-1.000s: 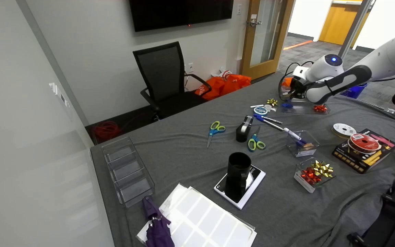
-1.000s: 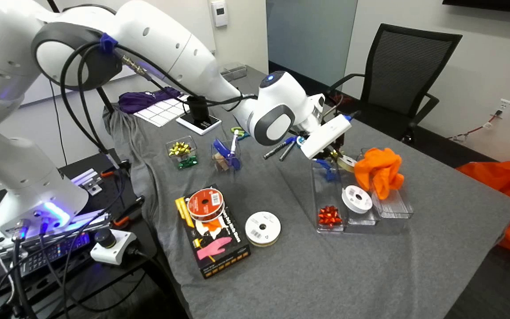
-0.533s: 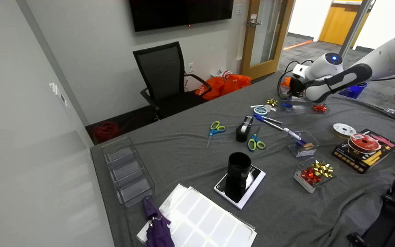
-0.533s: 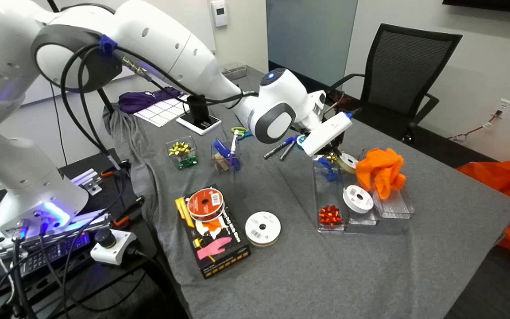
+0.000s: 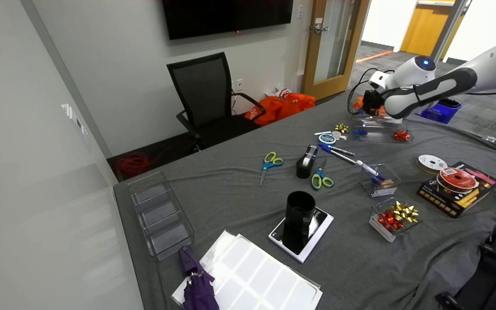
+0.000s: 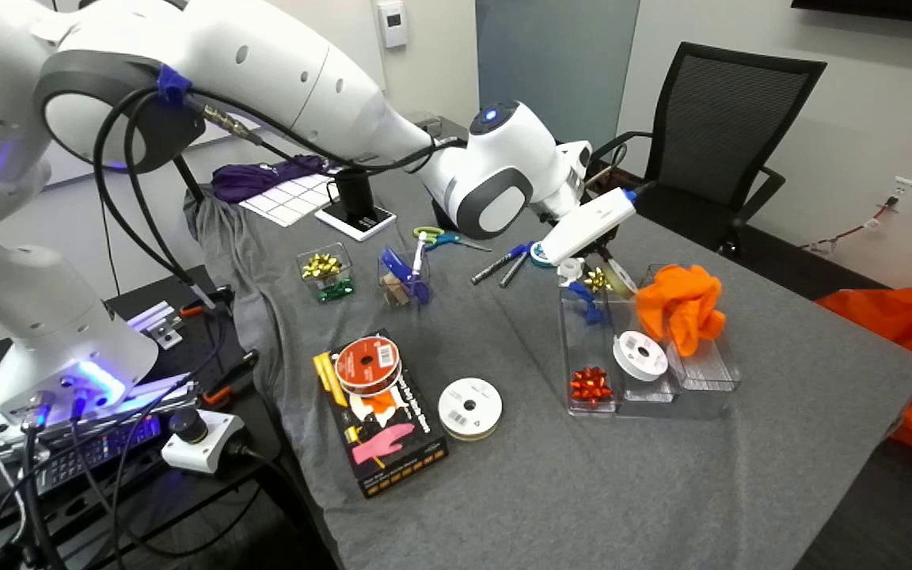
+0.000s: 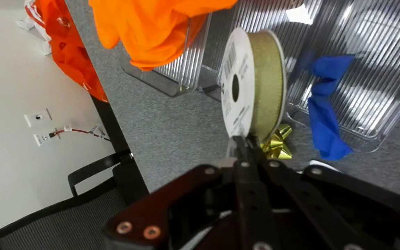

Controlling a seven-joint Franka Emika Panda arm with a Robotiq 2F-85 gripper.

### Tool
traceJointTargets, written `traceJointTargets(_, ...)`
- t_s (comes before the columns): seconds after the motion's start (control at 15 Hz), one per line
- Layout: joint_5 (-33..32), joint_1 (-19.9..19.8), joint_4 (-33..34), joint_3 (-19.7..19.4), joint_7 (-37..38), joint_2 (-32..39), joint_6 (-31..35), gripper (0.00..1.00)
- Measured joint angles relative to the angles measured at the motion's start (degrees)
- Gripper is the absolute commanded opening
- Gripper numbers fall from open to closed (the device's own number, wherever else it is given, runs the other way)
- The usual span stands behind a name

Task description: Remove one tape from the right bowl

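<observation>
- Higher than a moment ago in both exterior views, my arm (image 6: 321, 95) brings up the white spool of gold ribbon (image 7: 255, 83), which now tips more steeply.
- My jaws are clenched on the near edge of that spool, their tips close together.
- Past my tips, the spool hangs tilted at one end of the clear tray (image 6: 587, 346); I cannot tell whether it fully clears the wall.
- Near the spool, a gold bow (image 7: 278, 143) lies on the gray-covered bench (image 6: 519, 475).
- Beside the bow, a blue strip (image 7: 323, 111) drapes over the tray's end.
- Deeper in the tray sit a second white spool (image 6: 632, 360), a crumpled orange piece (image 6: 679, 307) and a red bow (image 6: 590, 385).
- Apart from the tray, two markers (image 6: 492, 268) lie on the bench.
- Farthest off, a black chair (image 6: 729, 134) stands behind the bench.
</observation>
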Motion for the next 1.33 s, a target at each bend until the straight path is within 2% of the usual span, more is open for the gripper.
traceJointTargets(0.33,8.51,-0.69,-3.23,1.43,-0.97,-5.09,-2.8,0.0)
traceJointTargets(0.67,15.06,-2.59,-13.7,3.03,-2.08,-14.4,-7.59,0.0)
traceJointTargets(1.07,28.77,-4.23,-28.33,3.39,-4.82,-28.69,-20.93,0.0)
traceJointTargets(1.2,33.72,-3.4,-31.6,2.16,-4.49,-33.05,-26.44,0.0)
traceJointTargets(1.33,37.06,-1.1,-34.04,-0.74,-2.68,-36.77,-31.3,0.0)
